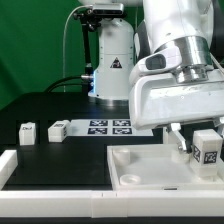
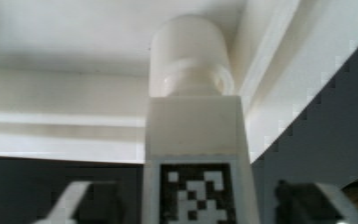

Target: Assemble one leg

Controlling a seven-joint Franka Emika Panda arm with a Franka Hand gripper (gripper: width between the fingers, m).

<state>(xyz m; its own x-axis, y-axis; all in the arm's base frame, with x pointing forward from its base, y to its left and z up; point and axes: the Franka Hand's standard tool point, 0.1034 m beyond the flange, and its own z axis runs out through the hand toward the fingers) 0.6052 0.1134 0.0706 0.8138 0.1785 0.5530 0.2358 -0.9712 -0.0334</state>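
We find the task under way and not finished. The gripper (image 1: 200, 138) is opening around the leg (image 1: 208, 150), which stands at about four o'clock in the exterior view, on the far corner of the tabletop (image 1: 150, 160). In the wrist view the leg (image 2: 197, 130) stands between the two fingers (image 2: 69, 200), its round peg pointing toward the white tabletop beyond it. We cannot tell whether the peg sits in a socket, since no socket shows clearly under it. We judge the pick-up done. What remains is getting the hand clear of the leg.

Two other legs lie unused on the black table at about nine o'clock in the exterior view, one (image 1: 28, 131) just beside the other (image 1: 57, 128). The marker board (image 1: 110, 125) lies between them and the arm.

On labels, the standing leg carries a black-and-white square tag (image 2: 197, 190), a pattern only, with no letters. The loose legs and the marker board bear like tags. A white unit at twelve o'clock shows a triangular sticker (image 1: 114, 64), too small to read. We read no brand name anywhere.
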